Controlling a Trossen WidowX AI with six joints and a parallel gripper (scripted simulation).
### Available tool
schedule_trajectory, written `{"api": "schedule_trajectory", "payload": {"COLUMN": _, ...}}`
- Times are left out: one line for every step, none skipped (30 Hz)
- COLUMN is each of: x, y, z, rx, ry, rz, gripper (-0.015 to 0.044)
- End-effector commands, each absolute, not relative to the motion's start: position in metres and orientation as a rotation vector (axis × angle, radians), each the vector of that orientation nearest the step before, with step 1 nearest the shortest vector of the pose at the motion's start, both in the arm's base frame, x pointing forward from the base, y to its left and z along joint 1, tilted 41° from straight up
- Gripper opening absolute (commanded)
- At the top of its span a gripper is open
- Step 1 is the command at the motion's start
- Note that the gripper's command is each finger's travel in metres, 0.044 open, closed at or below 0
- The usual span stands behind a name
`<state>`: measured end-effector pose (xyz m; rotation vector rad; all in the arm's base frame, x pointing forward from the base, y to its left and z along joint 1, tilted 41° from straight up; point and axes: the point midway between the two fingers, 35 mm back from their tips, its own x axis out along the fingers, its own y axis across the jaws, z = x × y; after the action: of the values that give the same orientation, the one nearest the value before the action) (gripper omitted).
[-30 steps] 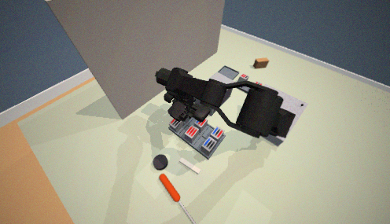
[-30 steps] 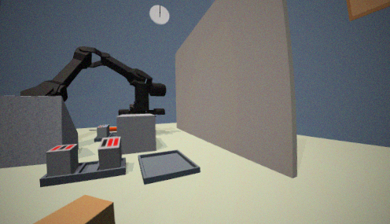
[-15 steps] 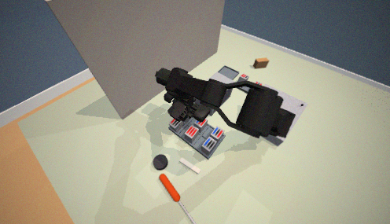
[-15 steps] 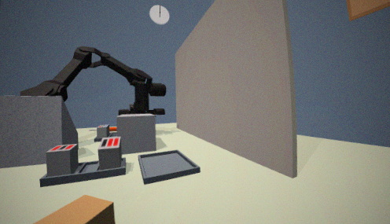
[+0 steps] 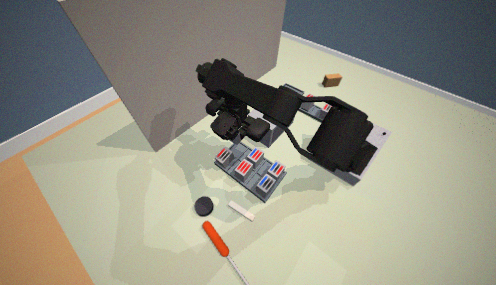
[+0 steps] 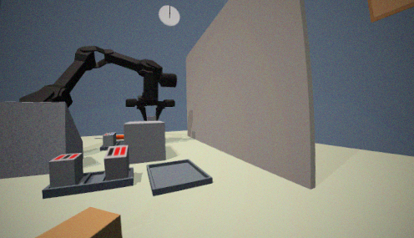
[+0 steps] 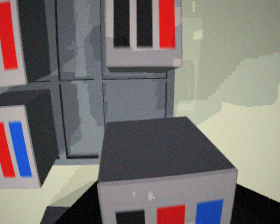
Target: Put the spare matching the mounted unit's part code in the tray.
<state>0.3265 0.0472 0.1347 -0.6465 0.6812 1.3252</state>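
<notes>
My gripper [image 5: 242, 133] [image 6: 151, 119] [image 7: 152, 183] is shut on a grey spare [image 6: 151, 118] [image 7: 163, 150] with black, red and blue stripes. It holds the spare above the rack [image 5: 240, 182] [image 7: 81, 117]. The compartment below it is empty. A black-black-red spare [image 5: 223, 155] [image 7: 143, 30] and several others stand in this rack. The shallow grey tray [image 6: 179, 176] is empty; the top view shows part of its rim behind the arm. A plain grey block [image 6: 144, 143] stands between rack and tray. I cannot tell whether it is the mounted unit; no code shows on it.
A second rack [image 6: 89, 189] with two striped spares [image 6: 67, 172] [image 6: 117, 163] stands beside the tray. A tall panel [image 5: 175, 50] [image 6: 250, 83] stands beyond the arm. A brown block [image 5: 332, 80] [image 6: 83, 225], screwdriver [image 5: 215, 238], black disc [image 5: 204, 206] and white strip [image 5: 241, 211] lie about.
</notes>
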Motion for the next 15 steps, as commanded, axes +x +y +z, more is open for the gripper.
{"api": "schedule_trajectory", "payload": {"x": 0.324, "y": 0.039, "z": 0.147, "rx": -0.653, "ry": 0.675, "rz": 1.323, "gripper": 0.0}}
{"api": "schedule_trajectory", "payload": {"x": 0.324, "y": 0.039, "z": 0.147, "rx": -0.653, "ry": 0.675, "rz": 1.323, "gripper": 0.0}}
{"api": "schedule_trajectory", "payload": {"x": 0.324, "y": 0.039, "z": 0.147, "rx": -0.653, "ry": 0.675, "rz": 1.323, "gripper": 0.0}}
{"api": "schedule_trajectory", "payload": {"x": 0.325, "y": 0.04, "z": 0.144, "rx": -0.65, "ry": 0.677, "rz": 1.318, "gripper": 0.0}}
{"api": "schedule_trajectory", "payload": {"x": 0.325, "y": 0.038, "z": 0.146, "rx": -0.651, "ry": 0.678, "rz": 1.318, "gripper": 0.0}}
{"api": "schedule_trajectory", "payload": {"x": 0.325, "y": 0.036, "z": 0.148, "rx": -0.651, "ry": 0.678, "rz": 1.318, "gripper": 0.0}}
{"api": "schedule_trajectory", "payload": {"x": 0.325, "y": 0.033, "z": 0.151, "rx": -0.652, "ry": 0.678, "rz": 1.318, "gripper": 0.0}}
{"api": "schedule_trajectory", "payload": {"x": 0.325, "y": 0.03, "z": 0.155, "rx": -0.652, "ry": 0.679, "rz": 1.318, "gripper": 0.0}}
{"api": "schedule_trajectory", "payload": {"x": 0.325, "y": 0.027, "z": 0.158, "rx": -0.653, "ry": 0.679, "rz": 1.318, "gripper": 0.0}}
{"api": "schedule_trajectory", "payload": {"x": 0.325, "y": 0.024, "z": 0.161, "rx": -0.653, "ry": 0.68, "rz": 1.319, "gripper": 0.0}}
{"api": "schedule_trajectory", "payload": {"x": 0.325, "y": 0.021, "z": 0.165, "rx": -0.654, "ry": 0.68, "rz": 1.319, "gripper": 0.0}}
{"api": "schedule_trajectory", "payload": {"x": 0.324, "y": 0.018, "z": 0.168, "rx": -0.654, "ry": 0.68, "rz": 1.319, "gripper": 0.0}}
{"api": "schedule_trajectory", "payload": {"x": 0.324, "y": 0.015, "z": 0.172, "rx": -0.654, "ry": 0.68, "rz": 1.319, "gripper": 0.0}}
{"api": "schedule_trajectory", "payload": {"x": 0.323, "y": 0.012, "z": 0.175, "rx": -0.654, "ry": 0.68, "rz": 1.32, "gripper": 0.0}}
{"api": "schedule_trajectory", "payload": {"x": 0.322, "y": 0.009, "z": 0.178, "rx": -0.654, "ry": 0.68, "rz": 1.32, "gripper": 0.0}}
